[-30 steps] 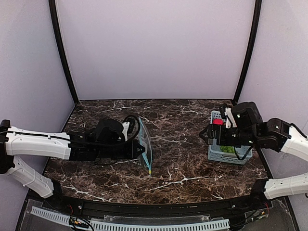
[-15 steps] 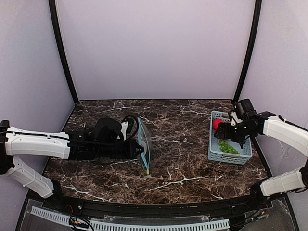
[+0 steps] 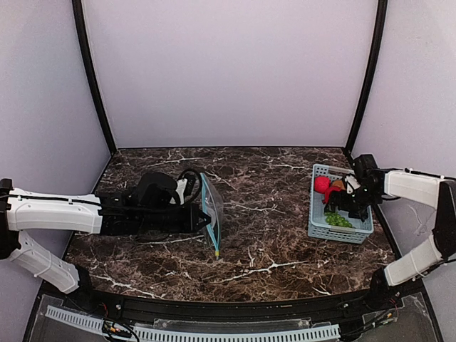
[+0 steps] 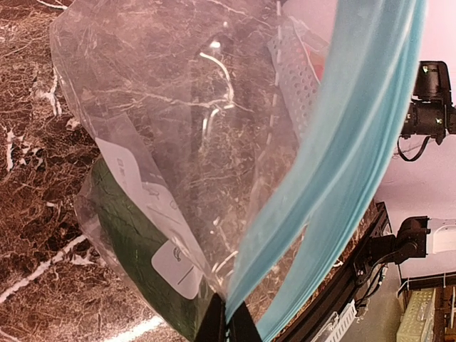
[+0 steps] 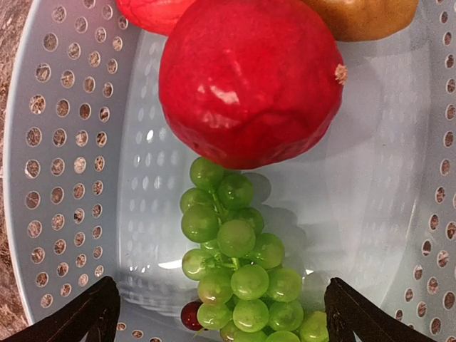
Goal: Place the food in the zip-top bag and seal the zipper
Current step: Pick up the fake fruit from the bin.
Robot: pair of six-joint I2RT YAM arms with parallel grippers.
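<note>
The zip-top bag point(image 3: 214, 217) stands on edge at the table's middle left, clear and crinkly point(image 4: 178, 142). Its teal zipper point(image 3: 206, 194) runs along the mouth, and the two teal strips point(image 4: 342, 157) are parted. My left gripper point(image 4: 228, 324) is shut on the bag's edge beside the zipper. The food lies in a light-blue basket point(image 3: 317, 229): a red fruit point(image 5: 249, 78), a second red one point(image 5: 146, 13), a brown-orange one point(image 5: 363, 14) and a green grape bunch point(image 5: 239, 267). My right gripper point(image 5: 219, 303) hangs open just above the grapes, one finger point(image 5: 89, 317) on each side.
The basket's perforated walls point(image 5: 50, 157) surround the right gripper closely. A small dark red berry point(image 5: 191, 313) lies under the grapes. The basket stands near the right wall point(image 3: 413, 107). Dark marble table point(image 3: 271, 242) lies between bag and basket.
My right arm has come down over the basket. The left gripper has kept its hold; the bag shifted only slightly.
</note>
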